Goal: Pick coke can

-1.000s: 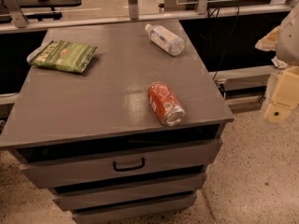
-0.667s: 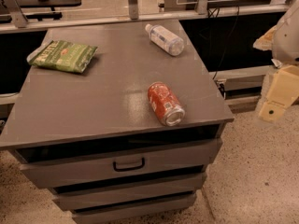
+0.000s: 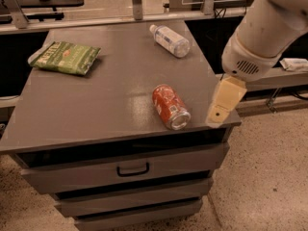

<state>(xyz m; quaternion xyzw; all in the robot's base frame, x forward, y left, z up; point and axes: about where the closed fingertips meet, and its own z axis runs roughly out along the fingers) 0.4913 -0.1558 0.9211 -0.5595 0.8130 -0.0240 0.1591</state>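
The coke can [image 3: 170,106] is red with white markings and a shiny silver end. It lies on its side near the front right of the grey cabinet top [image 3: 96,105], silver end toward the front edge. My gripper [image 3: 223,104] hangs from the cream arm [image 3: 262,30] over the front right corner of the top. It is just to the right of the can and apart from it, with nothing in it.
A clear plastic water bottle [image 3: 169,40] lies at the back right of the top. A green snack bag [image 3: 66,57] lies at the back left. Drawers with a handle [image 3: 133,169] are below the front edge. Shelving stands behind; speckled floor lies to the right.
My arm and gripper have swung left from beyond the cabinet's right side to over its front right corner, closer to the can. The can, bottle and bag have not moved.
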